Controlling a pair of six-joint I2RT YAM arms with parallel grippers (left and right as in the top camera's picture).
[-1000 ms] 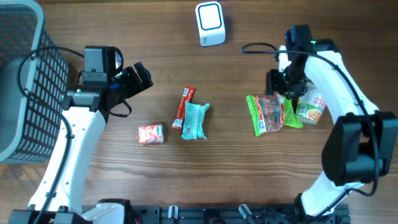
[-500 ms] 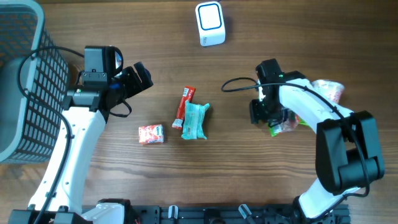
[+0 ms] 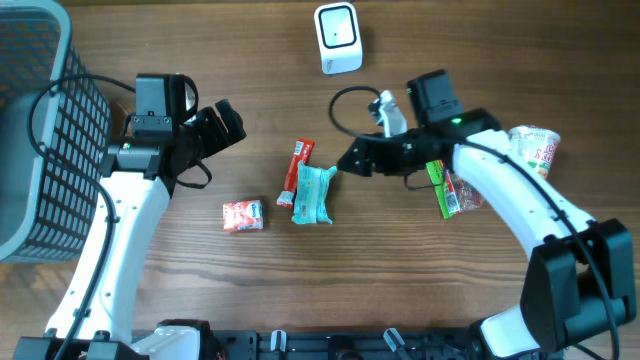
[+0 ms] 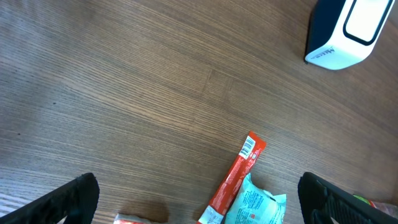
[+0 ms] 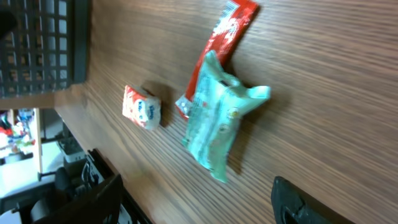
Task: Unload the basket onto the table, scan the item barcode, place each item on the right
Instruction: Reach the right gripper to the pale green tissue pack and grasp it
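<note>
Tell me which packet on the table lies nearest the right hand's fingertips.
The teal packet, just ahead of the right hand. The red stick beside it, the small red packet and the green packet lie farther off.

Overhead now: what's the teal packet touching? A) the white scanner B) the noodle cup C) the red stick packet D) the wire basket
C: the teal packet lies against the red stick packet and overlaps its lower end, which the right wrist view shows as well.
</note>
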